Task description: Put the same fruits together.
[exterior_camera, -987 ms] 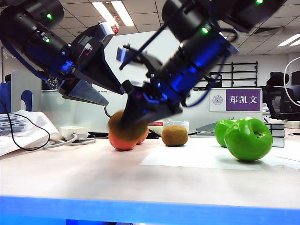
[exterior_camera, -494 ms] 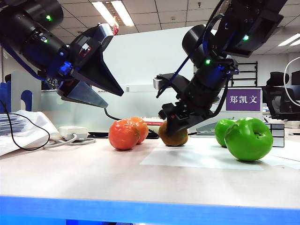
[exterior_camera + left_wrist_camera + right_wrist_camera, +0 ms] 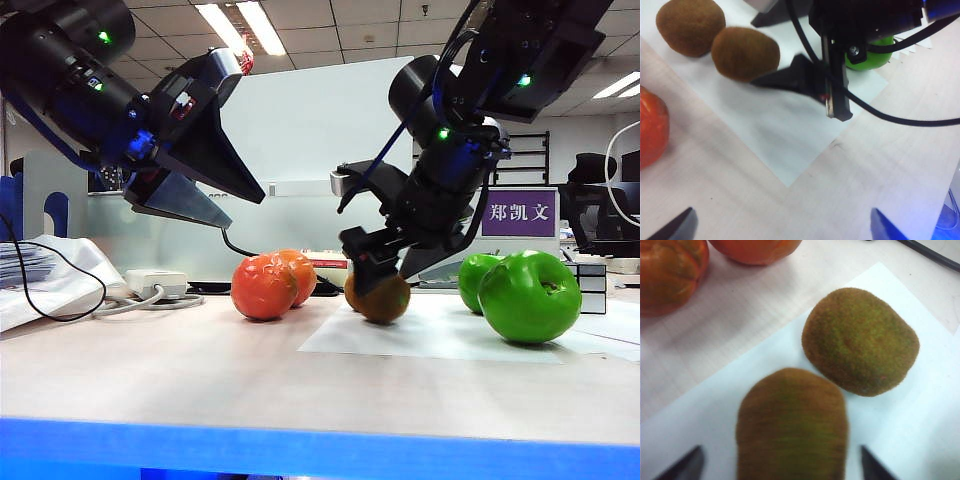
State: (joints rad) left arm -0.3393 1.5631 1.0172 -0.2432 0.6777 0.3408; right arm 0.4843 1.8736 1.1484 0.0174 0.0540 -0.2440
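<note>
— Starting with the biggest thing: what carries everything?
— A pale wood-grain tabletop (image 3: 200,370), with a flat white paper sheet (image 3: 440,335) lying on it.

— And the arms?
— The left tool (image 3: 215,195) hangs above the tabletop at the left; its black pointed fingers stand wide apart and hold nothing. The right tool (image 3: 385,270) is low over the sheet, its fingers spread at both sides of a kiwi (image 3: 792,427), not pressing it.

— The fruits?
— Two shiny green apples (image 3: 530,295) stand on the right, round with a dimple on top. Two glossy orange-red faceted balls (image 3: 265,287) touch each other at the left, off the sheet. The two fuzzy brown oval kiwis are on the sheet, just beside one another; the second kiwi (image 3: 860,342) lies with its long axis roughly parallel to that of the first.
</note>
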